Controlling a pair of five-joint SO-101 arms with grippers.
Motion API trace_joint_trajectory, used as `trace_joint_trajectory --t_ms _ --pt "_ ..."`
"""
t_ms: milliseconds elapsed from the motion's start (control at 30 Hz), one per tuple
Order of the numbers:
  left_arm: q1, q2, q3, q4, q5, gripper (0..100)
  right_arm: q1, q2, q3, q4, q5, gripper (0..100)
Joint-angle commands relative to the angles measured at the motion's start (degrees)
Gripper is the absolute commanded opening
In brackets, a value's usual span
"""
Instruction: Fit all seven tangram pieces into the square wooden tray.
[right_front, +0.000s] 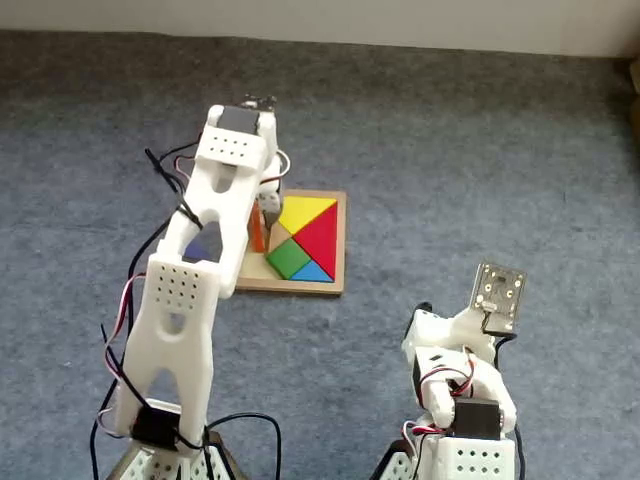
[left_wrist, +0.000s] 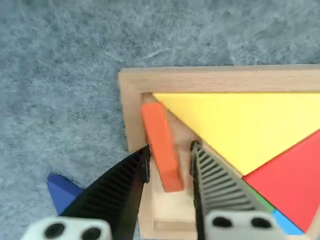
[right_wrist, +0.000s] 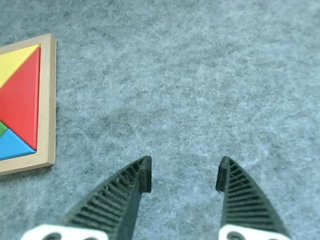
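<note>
The square wooden tray (right_front: 341, 240) holds a yellow triangle (right_front: 305, 212), a red triangle (right_front: 322, 240), a green piece (right_front: 288, 258) and a small light-blue triangle (right_front: 313, 271). An orange piece (left_wrist: 162, 150) stands on edge in the tray's bare corner, leaning by the yellow triangle (left_wrist: 240, 125). My left gripper (left_wrist: 170, 152) straddles it, open, with a gap showing on each side. A dark blue piece (left_wrist: 62, 192) lies on the carpet just outside the tray (left_wrist: 131, 110). My right gripper (right_wrist: 182, 175) hangs open over bare carpet, away from the tray (right_wrist: 47, 100).
Grey-blue carpet covers the whole work area. The left arm (right_front: 210, 230) stretches over the tray's left side and covers part of it. The right arm (right_front: 460, 385) sits folded at the front right. A pale wall edge runs along the back.
</note>
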Motion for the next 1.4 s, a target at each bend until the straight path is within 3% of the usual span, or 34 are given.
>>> trace_joint_trajectory --t_ms 0,433,1367 --pt "-1.89 -1.19 -0.84 -0.18 0.53 18 0.66 0.40 7.25 0.22 -0.53 21.7" --pt "-8.75 -1.54 -3.65 0.09 0.26 17 0.66 0.40 7.25 0.22 -0.53 21.7" --pt "-10.15 -9.71 -3.21 -0.35 0.44 17 0.66 0.40 7.25 0.13 -0.53 21.7"
